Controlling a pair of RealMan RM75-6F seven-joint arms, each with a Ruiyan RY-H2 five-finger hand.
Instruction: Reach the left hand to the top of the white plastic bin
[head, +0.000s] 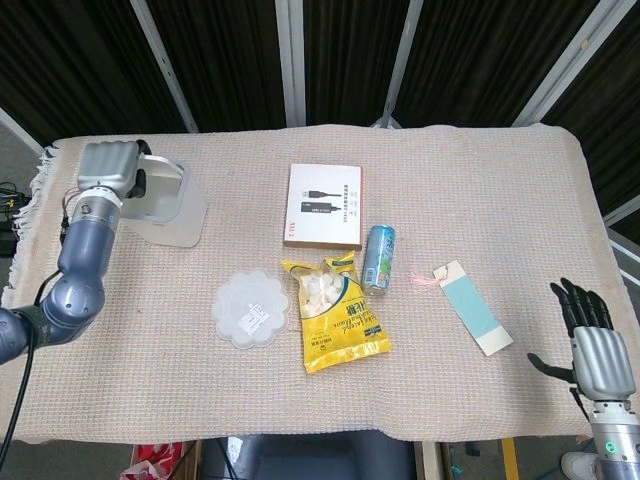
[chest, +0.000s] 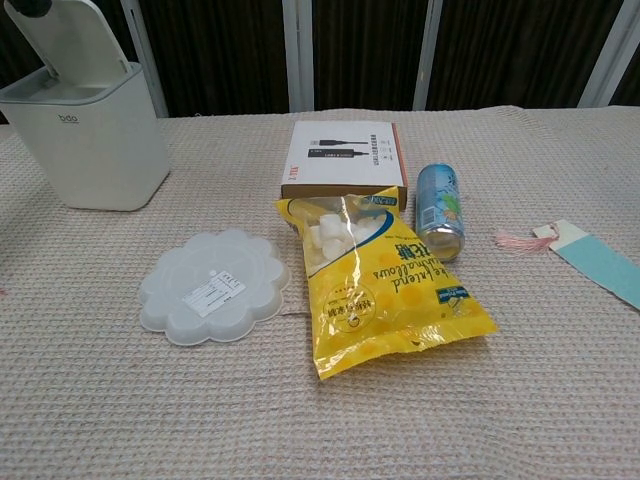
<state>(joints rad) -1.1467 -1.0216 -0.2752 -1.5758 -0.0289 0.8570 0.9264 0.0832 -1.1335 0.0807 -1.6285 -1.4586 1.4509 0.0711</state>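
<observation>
Head view shows the left hand (head: 105, 170) over the white plastic bin (head: 172, 208), finger state and bin contents hidden.

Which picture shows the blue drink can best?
The chest view: the can is close, so its blue printing and silver end show clearly. The head view shows the same can from above, small, lying beside the yellow bag.

backdrop: dark corrugated panels (head: 220, 60) split by pale metal struts (head: 290, 60)
table: covered in a beige woven cloth (head: 480, 190), fringed left edge
</observation>
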